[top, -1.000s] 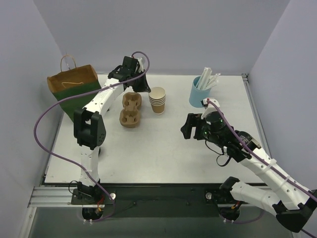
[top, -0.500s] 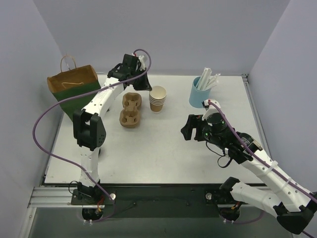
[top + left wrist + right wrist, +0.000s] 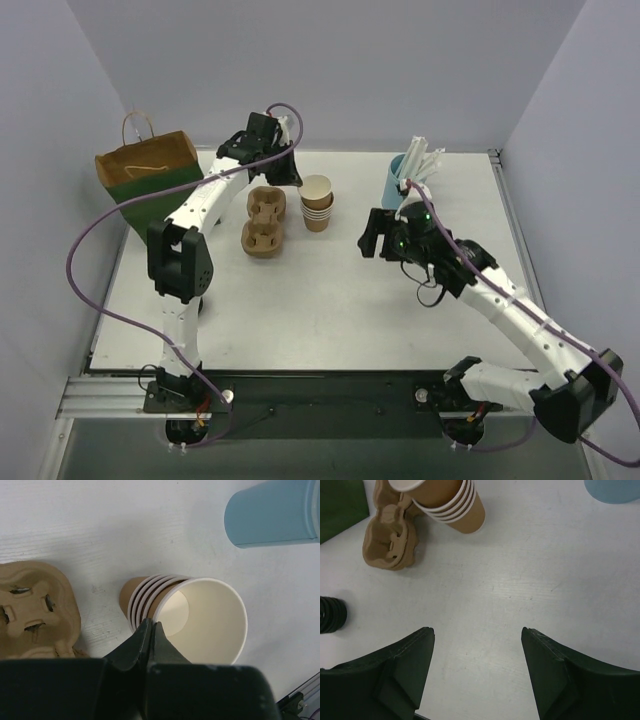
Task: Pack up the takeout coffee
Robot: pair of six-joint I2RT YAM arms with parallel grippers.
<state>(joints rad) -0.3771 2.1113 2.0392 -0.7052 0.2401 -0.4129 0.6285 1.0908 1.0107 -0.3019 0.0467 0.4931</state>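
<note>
Left gripper (image 3: pixel 151 628) nipped shut on the rim of the top cup (image 3: pixel 210 615) of the stack (image 3: pixel 134 605), mid far edge. Right gripper (image 3: pixel 476 632) spread wide, empty, approx. over table centre. Lidded coffee not visible in any view. Prob. best: lift straight up w/ a light pinch, since the thin paper wall creases and nested cups cling. Tan kraft, white insides, rolled rims. Lumpy pulp carrier (image 3: pixel 35 605) just beside the stack, toward left edge.
</note>
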